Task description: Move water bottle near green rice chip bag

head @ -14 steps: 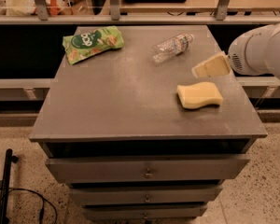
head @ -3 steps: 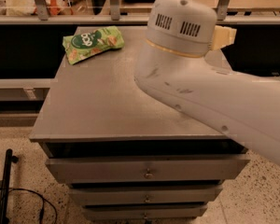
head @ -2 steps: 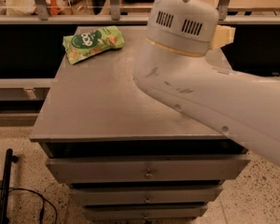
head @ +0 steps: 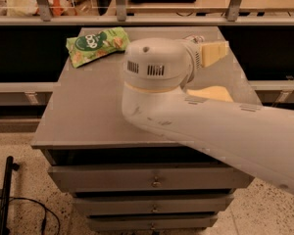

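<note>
The green rice chip bag (head: 98, 44) lies flat at the table's far left corner. My arm reaches in from the right and covers the middle of the grey table (head: 83, 111). My gripper (head: 213, 53) is at the far right part of the table, beyond the round wrist housing. The water bottle is almost wholly hidden behind the wrist; only a pale sliver (head: 192, 37) shows just above it, next to the gripper. Whether the gripper touches the bottle cannot be seen.
A yellow wavy sponge (head: 210, 92) lies on the right of the table, partly under my arm. The table is a cabinet with drawers (head: 152, 180) below. A railing and shelf run behind the table. A black pole and cable (head: 5, 199) are on the floor at left.
My wrist housing has moved across and turned, so it now sits over the table's far middle. The gripper is over the far right of the table. The bag has not moved.
</note>
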